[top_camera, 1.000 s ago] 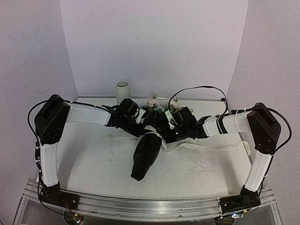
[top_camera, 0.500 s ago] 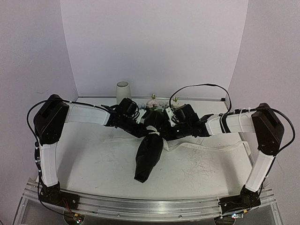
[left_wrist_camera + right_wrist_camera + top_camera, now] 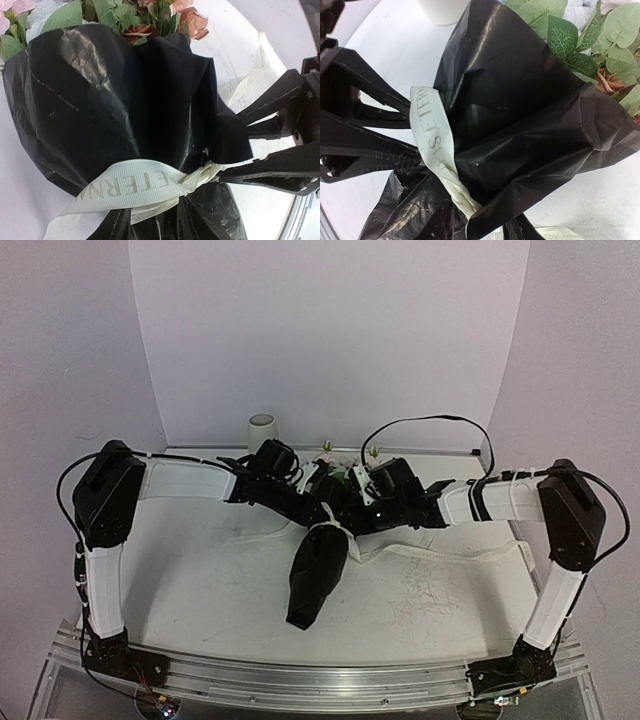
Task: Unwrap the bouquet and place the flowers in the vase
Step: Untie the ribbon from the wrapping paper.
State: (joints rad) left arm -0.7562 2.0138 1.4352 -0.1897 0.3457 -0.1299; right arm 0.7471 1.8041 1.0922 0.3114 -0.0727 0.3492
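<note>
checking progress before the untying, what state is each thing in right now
bouquet, wrapped, lying on the table
black paper, closed round the stems
ribbon, tied round the bouquet's neck
flowers, inside the black paper
vase, upright, no flowers in it
left tool, open, beside the ribbon
right tool, open, beside the ribbon

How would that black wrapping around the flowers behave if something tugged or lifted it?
Probably floppy and light: the black wrapping is a thin, creased sheet that sags in folds. Its glossy sheen suggests it may slip in a grip. With the cream ribbon cinched around it, a tug would likely drag the flowers along too.
</note>
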